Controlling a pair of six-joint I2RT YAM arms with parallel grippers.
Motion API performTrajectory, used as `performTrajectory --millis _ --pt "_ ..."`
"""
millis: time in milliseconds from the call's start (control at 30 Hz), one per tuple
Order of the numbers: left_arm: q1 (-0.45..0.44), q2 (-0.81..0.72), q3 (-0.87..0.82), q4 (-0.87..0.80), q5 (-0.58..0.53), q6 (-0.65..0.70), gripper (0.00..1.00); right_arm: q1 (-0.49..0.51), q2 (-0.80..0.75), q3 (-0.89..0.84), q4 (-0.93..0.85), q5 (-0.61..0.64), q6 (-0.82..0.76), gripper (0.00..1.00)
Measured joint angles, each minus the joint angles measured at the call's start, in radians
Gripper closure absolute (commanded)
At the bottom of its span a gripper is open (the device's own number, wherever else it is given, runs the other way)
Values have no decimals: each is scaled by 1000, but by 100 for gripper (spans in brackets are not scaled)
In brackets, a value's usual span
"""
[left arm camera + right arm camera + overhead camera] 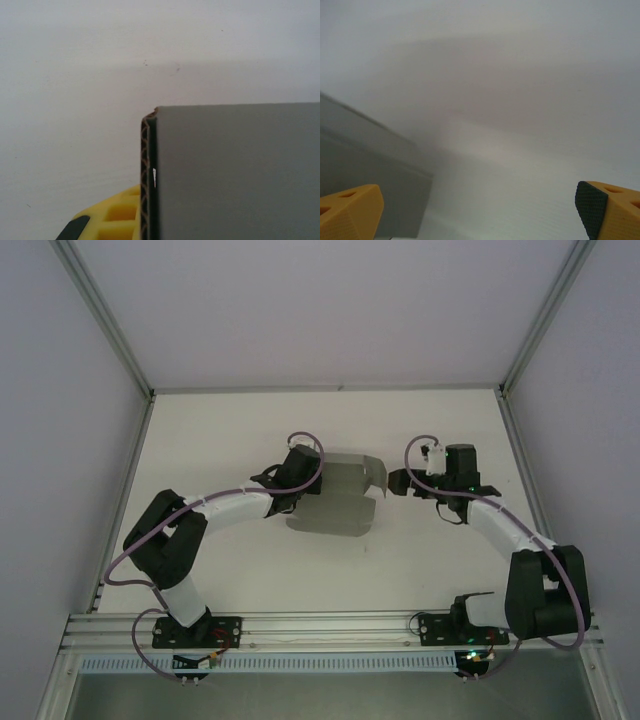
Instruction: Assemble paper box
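Grey cardboard of the paper box, part-folded, lying mid-table between the two arms, far panel raised, a curled flap toward the right. Left gripper at the box's left edge; in its wrist view, one yellow finger right against a standing corrugated edge, the other hidden behind the panel, so clamped or merely alongside: impossible to tell. Right gripper just off the curled flap, fingers spread wide, holding nothing. Judged mid-fold: walls half up, none locked yet. Next, probably: bracing on the left, closing in from the right on that flap, pressing it upright without buckling the thin sheet.
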Motion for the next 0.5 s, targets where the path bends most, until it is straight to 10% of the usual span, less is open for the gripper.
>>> performTrajectory --millis 500 --pt "13 0 2 -23 -17 6 100 134 110 63 -5 -225 -110 29"
